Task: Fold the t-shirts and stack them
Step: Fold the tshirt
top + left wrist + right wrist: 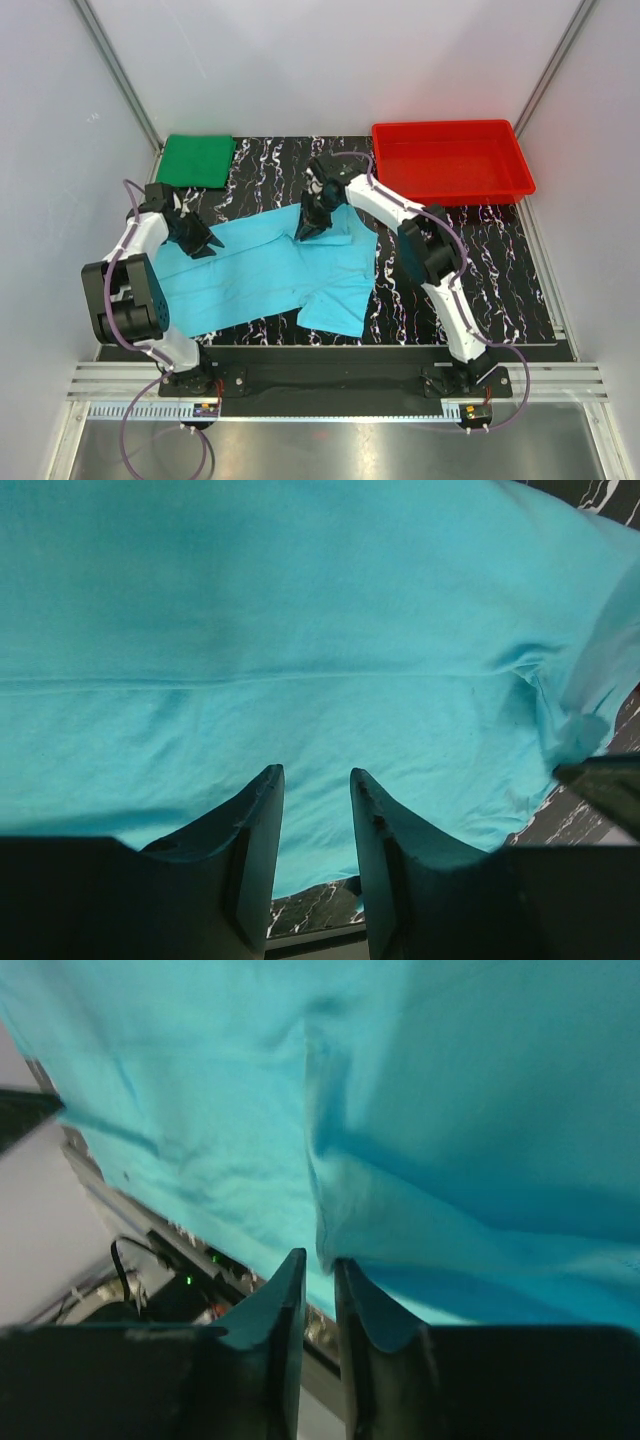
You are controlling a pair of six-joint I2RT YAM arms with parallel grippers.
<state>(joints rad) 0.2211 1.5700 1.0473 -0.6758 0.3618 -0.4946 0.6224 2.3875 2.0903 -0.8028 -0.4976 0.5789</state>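
Cyan t-shirt [262, 275] flat beneath left gripper [211, 245], ridge at right gripper [305, 232]

Your left arm [130, 290] is folded tight at the left side, the elbow low near its base and the forearm running away from you. Its wrist turns inward, so the left gripper [207, 244] points right and low. Its fingers [255, 820] stand apart with a clear gap.

Your right arm [440, 290] rises from its base, bends at the elbow and reaches far to the left. Its wrist tips down, so the right gripper [303, 233] points back toward you. Only a thin slit parts its fingers [365, 1310]; you cannot tell whether they pinch anything.
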